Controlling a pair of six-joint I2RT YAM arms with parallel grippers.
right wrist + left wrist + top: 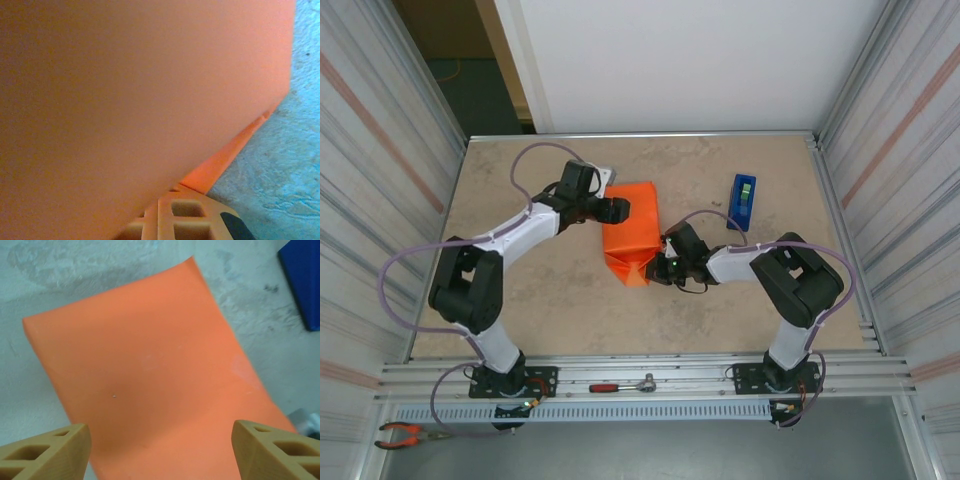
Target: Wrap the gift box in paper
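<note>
The orange paper is folded up over the gift box, which is hidden beneath it in the middle of the table. My left gripper sits at the bundle's left side. In the left wrist view the left gripper is open, its tan fingers wide apart above the smooth paper, gripping nothing. My right gripper is at the bundle's near right corner. In the right wrist view the right gripper is shut, with a raised flap of paper running down into its jaws.
A blue tape dispenser stands at the back right, its corner seen as the blue dispenser in the left wrist view. A white camera mount is part of the left gripper. A red-handled ratchet and pliers lie on the near rails. Metal walls close both sides.
</note>
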